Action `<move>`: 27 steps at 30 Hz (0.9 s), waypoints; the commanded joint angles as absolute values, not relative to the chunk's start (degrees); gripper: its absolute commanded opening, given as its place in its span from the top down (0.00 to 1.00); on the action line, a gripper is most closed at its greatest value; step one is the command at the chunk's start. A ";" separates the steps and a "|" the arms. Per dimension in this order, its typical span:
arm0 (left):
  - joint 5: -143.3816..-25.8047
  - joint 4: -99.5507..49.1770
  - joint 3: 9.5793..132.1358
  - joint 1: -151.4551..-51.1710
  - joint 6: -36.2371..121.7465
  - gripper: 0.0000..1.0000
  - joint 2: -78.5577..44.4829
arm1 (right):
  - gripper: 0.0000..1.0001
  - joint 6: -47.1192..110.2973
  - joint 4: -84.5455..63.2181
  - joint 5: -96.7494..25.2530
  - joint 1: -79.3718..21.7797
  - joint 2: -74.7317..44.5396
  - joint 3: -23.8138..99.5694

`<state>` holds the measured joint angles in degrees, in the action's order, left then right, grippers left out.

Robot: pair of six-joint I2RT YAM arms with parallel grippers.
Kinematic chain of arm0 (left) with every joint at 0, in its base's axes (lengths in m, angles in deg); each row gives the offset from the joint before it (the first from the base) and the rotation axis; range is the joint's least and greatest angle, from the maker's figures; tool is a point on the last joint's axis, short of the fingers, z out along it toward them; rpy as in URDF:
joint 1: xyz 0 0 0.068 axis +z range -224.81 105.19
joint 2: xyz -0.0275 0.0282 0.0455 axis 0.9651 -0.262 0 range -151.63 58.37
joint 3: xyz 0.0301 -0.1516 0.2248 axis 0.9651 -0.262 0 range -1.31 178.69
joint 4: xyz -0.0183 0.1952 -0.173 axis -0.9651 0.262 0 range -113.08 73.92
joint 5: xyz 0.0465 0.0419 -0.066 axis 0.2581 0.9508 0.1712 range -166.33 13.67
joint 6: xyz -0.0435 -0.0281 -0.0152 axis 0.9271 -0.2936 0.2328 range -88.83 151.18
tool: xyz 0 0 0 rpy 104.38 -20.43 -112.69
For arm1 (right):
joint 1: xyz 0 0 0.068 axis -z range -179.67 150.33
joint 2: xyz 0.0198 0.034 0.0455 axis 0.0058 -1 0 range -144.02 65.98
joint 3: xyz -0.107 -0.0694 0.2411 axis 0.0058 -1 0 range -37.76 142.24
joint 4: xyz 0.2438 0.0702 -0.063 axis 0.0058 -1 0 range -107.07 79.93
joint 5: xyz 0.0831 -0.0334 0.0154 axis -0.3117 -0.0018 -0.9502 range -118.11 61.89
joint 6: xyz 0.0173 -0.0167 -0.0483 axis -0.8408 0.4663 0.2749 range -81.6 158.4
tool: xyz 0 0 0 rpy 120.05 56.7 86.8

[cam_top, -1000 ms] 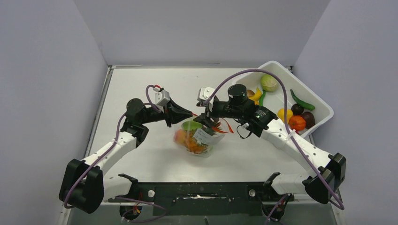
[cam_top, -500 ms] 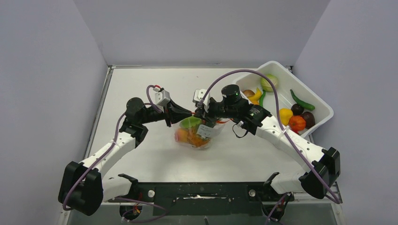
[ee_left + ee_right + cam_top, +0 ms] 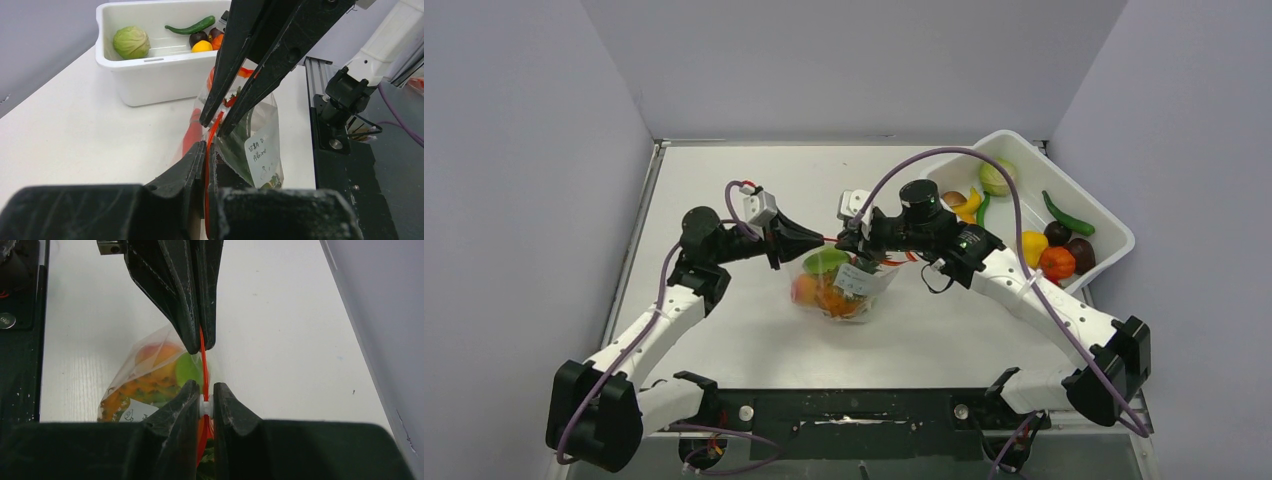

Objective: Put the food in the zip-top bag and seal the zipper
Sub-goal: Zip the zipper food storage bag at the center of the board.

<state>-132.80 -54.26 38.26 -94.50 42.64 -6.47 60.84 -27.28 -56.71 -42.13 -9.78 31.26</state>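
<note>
The clear zip-top bag hangs at mid-table with food inside: a green ball, a peach and an orange bumpy fruit. Its red-orange zipper is stretched taut between the grippers. My left gripper is shut on the zipper's left end. My right gripper is shut on the zipper's small white slider. The bag also shows in the left wrist view, with a white label on it. The left gripper's fingers show in the right wrist view, pinching the strip.
A white tub stands at the back right with several more toy foods, among them a cabbage, a green pepper and a red-orange fruit. A black rail runs along the near table edge.
The right gripper closed on the zipper. The left gripper drew back slightly to the left. The bag shifted a little left with it.
</note>
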 commanded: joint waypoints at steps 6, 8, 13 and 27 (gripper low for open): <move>-133.93 -52.10 42.26 -86.15 42.19 1.00 -2.40 | 1.00 62.79 -29.44 -57.22 -36.76 -2.75 29.68; -134.32 -51.31 42.44 -84.25 42.44 1.00 -1.99 | 1.00 62.90 -30.11 -57.64 -35.49 -1.76 29.05; -133.53 -49.73 42.79 -82.15 42.77 1.00 -1.70 | 1.00 63.47 -32.24 -58.75 -32.51 0.84 27.68; -130.17 -46.81 43.34 -78.88 42.61 1.00 -1.99 | 1.00 66.54 -40.53 -61.83 -25.92 5.19 26.49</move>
<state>-135.90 -46.33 39.94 -81.97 43.03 -3.24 64.36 -35.06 -63.88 -29.21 2.04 26.12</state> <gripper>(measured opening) 0.018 0.126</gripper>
